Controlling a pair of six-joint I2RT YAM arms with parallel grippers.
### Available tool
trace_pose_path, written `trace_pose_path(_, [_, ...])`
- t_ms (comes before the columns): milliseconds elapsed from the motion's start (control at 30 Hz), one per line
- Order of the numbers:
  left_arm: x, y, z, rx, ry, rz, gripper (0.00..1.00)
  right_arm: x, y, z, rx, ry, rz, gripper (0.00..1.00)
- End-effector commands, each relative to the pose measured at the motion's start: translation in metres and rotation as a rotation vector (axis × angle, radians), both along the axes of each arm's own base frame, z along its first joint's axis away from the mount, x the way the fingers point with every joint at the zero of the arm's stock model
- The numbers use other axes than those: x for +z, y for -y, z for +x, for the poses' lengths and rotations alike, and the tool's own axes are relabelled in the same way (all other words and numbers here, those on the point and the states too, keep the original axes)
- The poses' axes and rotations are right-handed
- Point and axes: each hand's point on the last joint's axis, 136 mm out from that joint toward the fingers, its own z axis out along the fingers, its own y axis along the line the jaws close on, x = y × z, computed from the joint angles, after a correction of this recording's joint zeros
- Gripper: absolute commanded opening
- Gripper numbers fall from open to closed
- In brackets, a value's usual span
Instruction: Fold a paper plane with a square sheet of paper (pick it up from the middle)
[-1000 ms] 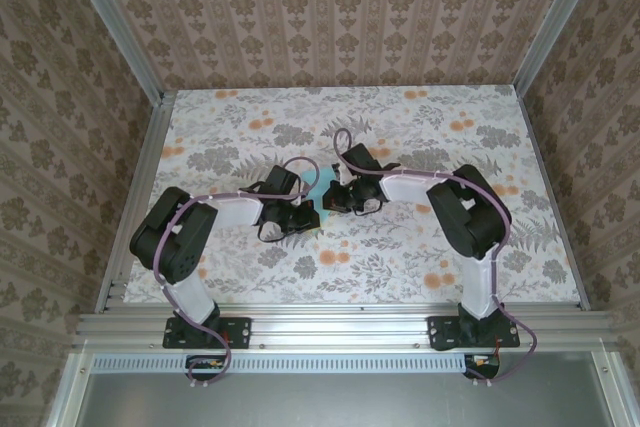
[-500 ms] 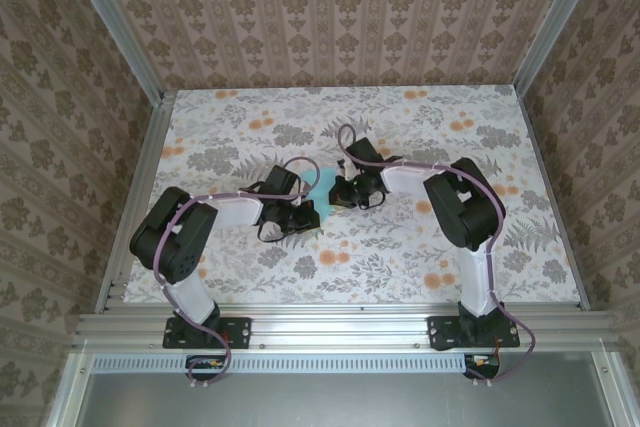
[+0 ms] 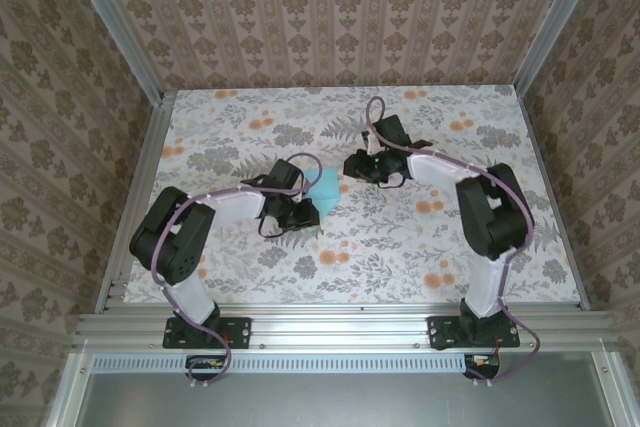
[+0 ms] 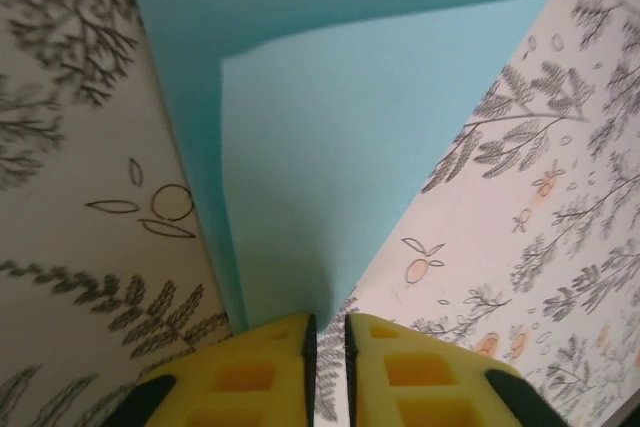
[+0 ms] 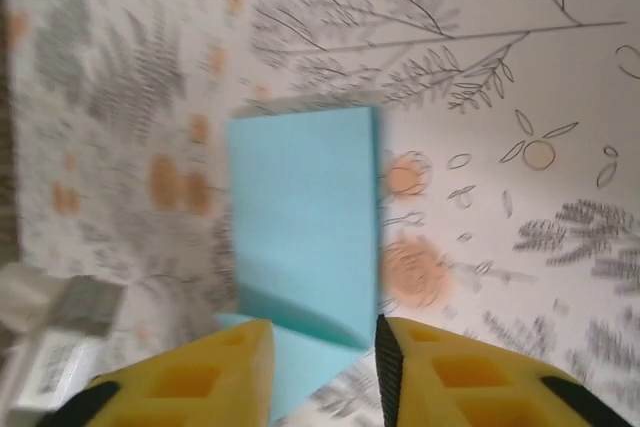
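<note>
The square sheet of paper (image 3: 326, 189) is turquoise and folded, lying mid-table with one flap raised. In the left wrist view the paper (image 4: 340, 147) narrows to a corner that ends right at my left gripper (image 4: 327, 332). The yellow jaws stand a narrow slit apart, with table print showing through the slit. From above, my left gripper (image 3: 306, 215) sits at the paper's near left edge. My right gripper (image 3: 352, 165) hovers just beyond the paper's far right side. In its wrist view the right gripper (image 5: 322, 347) is open, and the paper (image 5: 305, 217) lies ahead, untouched.
The floral tabletop (image 3: 400, 247) is bounded by aluminium rails (image 3: 330, 325) in front and patterned walls on the other sides. Part of the left arm (image 5: 60, 347) shows at the lower left of the right wrist view.
My right gripper opened, let go of the paper and drew back toward the far right. My left jaws parted slightly. More of the paper is uncovered.
</note>
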Motion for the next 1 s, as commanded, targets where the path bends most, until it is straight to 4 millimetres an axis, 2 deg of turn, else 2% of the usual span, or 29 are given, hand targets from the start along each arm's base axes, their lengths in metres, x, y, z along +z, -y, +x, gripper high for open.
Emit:
trace_pose_path(0, [0.055, 0.005, 0.023, 0.000, 0.140, -0.014, 0.32, 0.011, 0.013, -0.010, -0.066, 0.043, -0.016, 0.45])
trace_pose_path(67, [0.069, 0.002, 0.031, 0.020, 0.189, -0.003, 0.39, 0.006, 0.016, -0.018, -0.076, 0.037, -0.002, 0.53])
trace_pose_path(167, [0.072, -0.008, 0.042, 0.062, 0.244, 0.049, 0.45, -0.004, 0.015, -0.026, -0.091, 0.030, 0.040, 0.61])
trace_pose_path(333, [0.065, -0.003, 0.047, 0.085, 0.239, 0.029, 0.43, -0.018, 0.002, -0.031, -0.122, -0.029, 0.122, 0.65])
trace_pose_path(467, [0.057, 0.002, 0.049, 0.089, 0.220, 0.012, 0.38, -0.025, -0.025, -0.032, -0.080, -0.079, 0.190, 0.63])
trace_pose_path(567, [0.051, 0.003, 0.052, 0.096, 0.219, 0.020, 0.35, -0.038, -0.042, -0.034, -0.036, -0.122, 0.192, 0.59])
trace_pose_path(833, [0.027, -0.002, 0.059, 0.110, 0.190, 0.064, 0.26, -0.053, -0.060, -0.044, 0.018, -0.150, 0.221, 0.54])
trace_pose_path(967, [0.017, -0.008, 0.063, 0.120, 0.174, 0.076, 0.24, -0.058, -0.069, -0.048, 0.056, -0.166, 0.242, 0.47])
